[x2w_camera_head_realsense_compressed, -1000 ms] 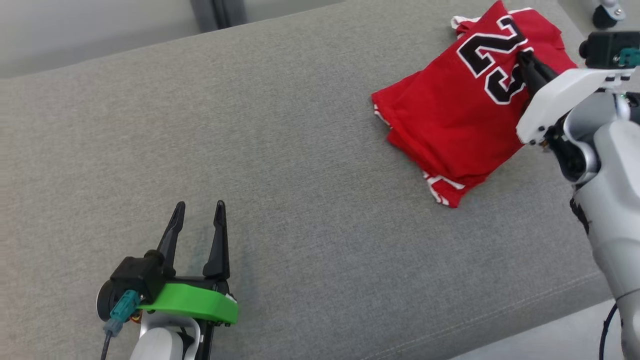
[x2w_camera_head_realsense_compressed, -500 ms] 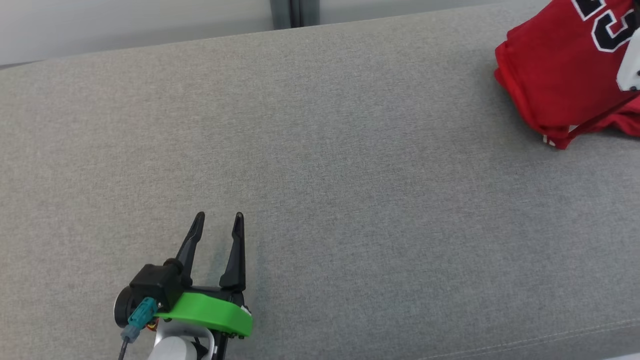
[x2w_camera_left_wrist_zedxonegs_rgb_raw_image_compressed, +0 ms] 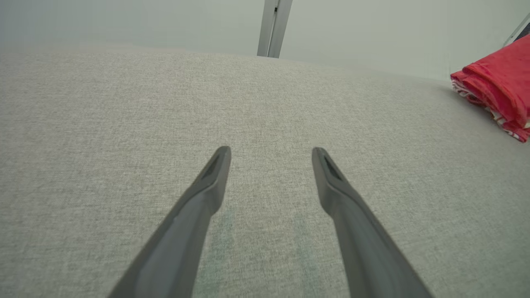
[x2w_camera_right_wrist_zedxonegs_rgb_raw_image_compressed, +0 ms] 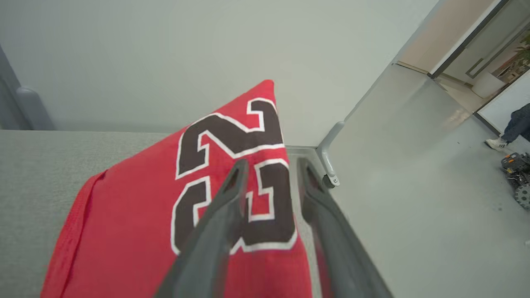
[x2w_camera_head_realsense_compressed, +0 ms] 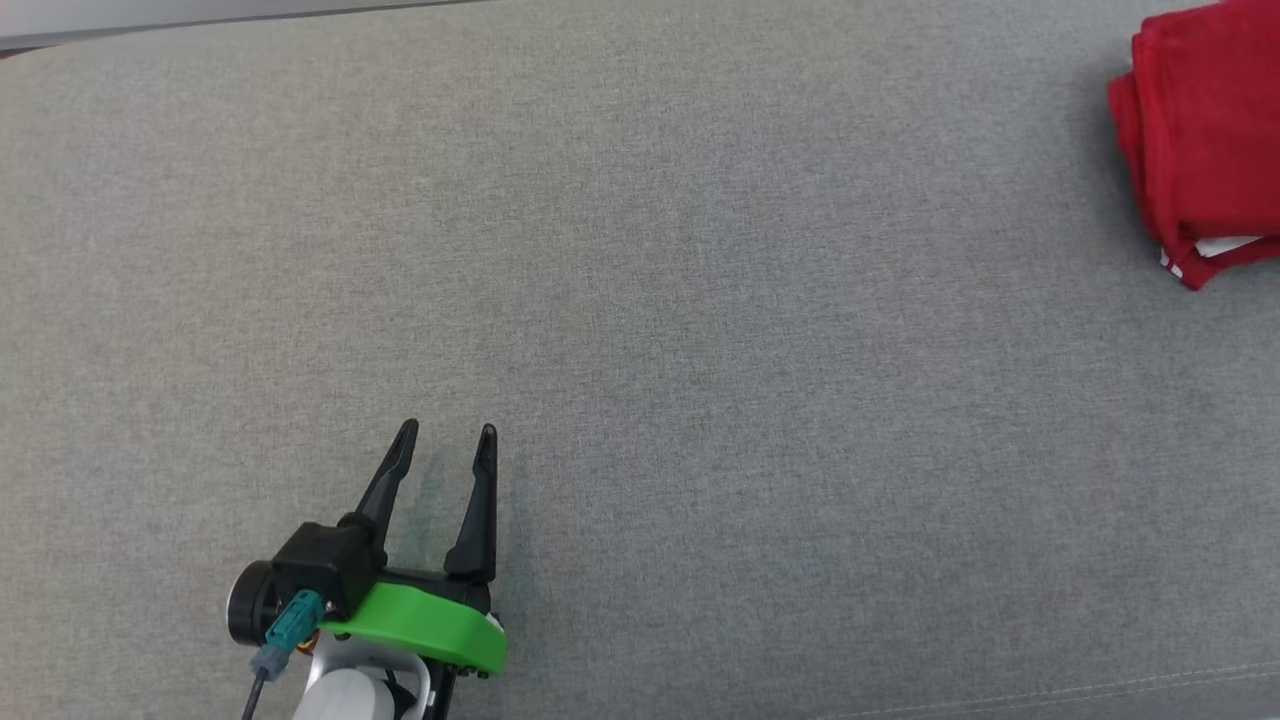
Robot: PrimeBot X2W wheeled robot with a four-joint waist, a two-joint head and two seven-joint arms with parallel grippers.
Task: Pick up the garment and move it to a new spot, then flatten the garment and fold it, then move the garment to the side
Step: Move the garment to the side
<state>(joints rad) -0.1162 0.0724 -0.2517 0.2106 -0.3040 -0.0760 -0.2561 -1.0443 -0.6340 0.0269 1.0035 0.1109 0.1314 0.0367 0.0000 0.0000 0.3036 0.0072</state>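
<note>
Garment (x2w_camera_head_realsense_compressed: 1200,150) lies folded on the couch (x2w_camera_head_realsense_compressed: 640,300), upper right of frame. Soft, light and floppy, I reckon; I'd pinch all layers at an edge. Left gripper (x2w_camera_head_realsense_compressed: 447,428) gapes, empty. Right gripper (x2w_camera_right_wrist_zedxonegs_rgb_raw_image_compressed: 272,162) is over it, part-spread; I can't tell if it grips.

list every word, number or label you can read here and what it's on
"23": black numerals edged in white, on the red garment, seen in the right wrist view. A finger of the right gripper crosses part of the 3.
No other word, brand or label can be read in these pictures.
</note>
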